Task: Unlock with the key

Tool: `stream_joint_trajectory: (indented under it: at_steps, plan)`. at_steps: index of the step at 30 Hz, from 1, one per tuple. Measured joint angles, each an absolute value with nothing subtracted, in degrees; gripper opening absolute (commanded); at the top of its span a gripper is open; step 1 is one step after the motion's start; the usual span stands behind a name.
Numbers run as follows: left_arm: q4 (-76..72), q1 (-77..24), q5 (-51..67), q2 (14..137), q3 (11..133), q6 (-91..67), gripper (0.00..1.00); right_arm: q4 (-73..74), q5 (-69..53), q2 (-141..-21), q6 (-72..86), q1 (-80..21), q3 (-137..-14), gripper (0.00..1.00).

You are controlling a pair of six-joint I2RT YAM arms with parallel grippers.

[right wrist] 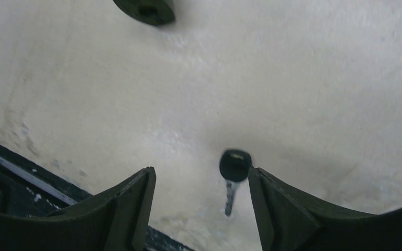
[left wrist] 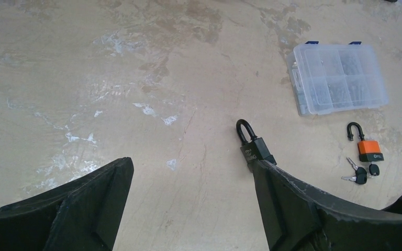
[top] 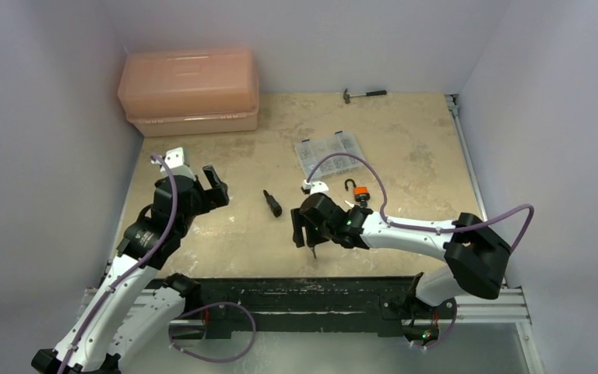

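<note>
The key (right wrist: 234,166), with a black rounded head and a thin metal blade, sits on the table between my right gripper's (right wrist: 201,180) open fingers, close against the right finger (right wrist: 272,201), not gripped. In the top view the right gripper (top: 306,238) hovers low near the table's front edge, with the key (top: 314,251) under it. The black padlock (top: 272,202) lies on the table between the arms; it also shows in the left wrist view (left wrist: 255,147), beside my right-hand finger. My left gripper (top: 200,187) is open and empty.
An orange padlock (left wrist: 369,149) with a bunch of keys (left wrist: 361,173) lies right of the black one. A clear compartment box (top: 328,152), a hammer (top: 364,93) and a pink toolbox (top: 191,89) sit at the back. The black front rail (right wrist: 10,183) is close to the right gripper.
</note>
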State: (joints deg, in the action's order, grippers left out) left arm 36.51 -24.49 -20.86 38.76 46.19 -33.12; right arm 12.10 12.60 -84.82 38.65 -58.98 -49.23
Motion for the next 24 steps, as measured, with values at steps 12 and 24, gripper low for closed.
stream_joint_trajectory:
  at_steps: [12, 24]
  plan:
    - [36.51, -24.49, -20.23, 37.50, 46.19, -33.15, 0.90, 20.16, 10.72, -92.38, 42.52, -58.98, -51.81, 0.63]
    - [36.51, -24.49, -20.23, 37.10, 46.19, -33.15, 0.90, 23.29, 12.12, -95.00, 42.85, -58.98, -54.06, 0.42]
